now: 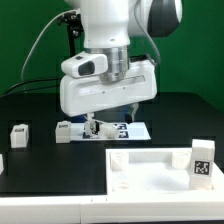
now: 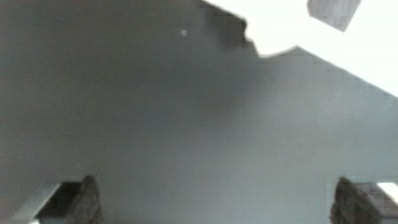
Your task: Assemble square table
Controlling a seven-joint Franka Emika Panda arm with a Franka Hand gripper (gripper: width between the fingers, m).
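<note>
The square table's white panel (image 1: 140,155) lies at the front of the black table, rim up. One white tagged leg (image 1: 203,160) stands at the panel's right end. Two more legs lie apart on the exterior view's left, one (image 1: 20,133) far out and one (image 1: 63,132) nearer the middle. My gripper (image 1: 108,116) hangs low over the table behind the panel, above the marker board. In the wrist view the gripper (image 2: 217,205) is open; its fingers (image 2: 68,200) stand wide apart with only grey surface between them. A blurred white shape (image 2: 302,30) shows ahead; I cannot tell what it is.
The marker board (image 1: 125,129) lies flat just behind the panel, under the gripper. A white frame edge (image 1: 50,205) runs along the front. A green wall and a dark stand with cables (image 1: 68,40) are at the back.
</note>
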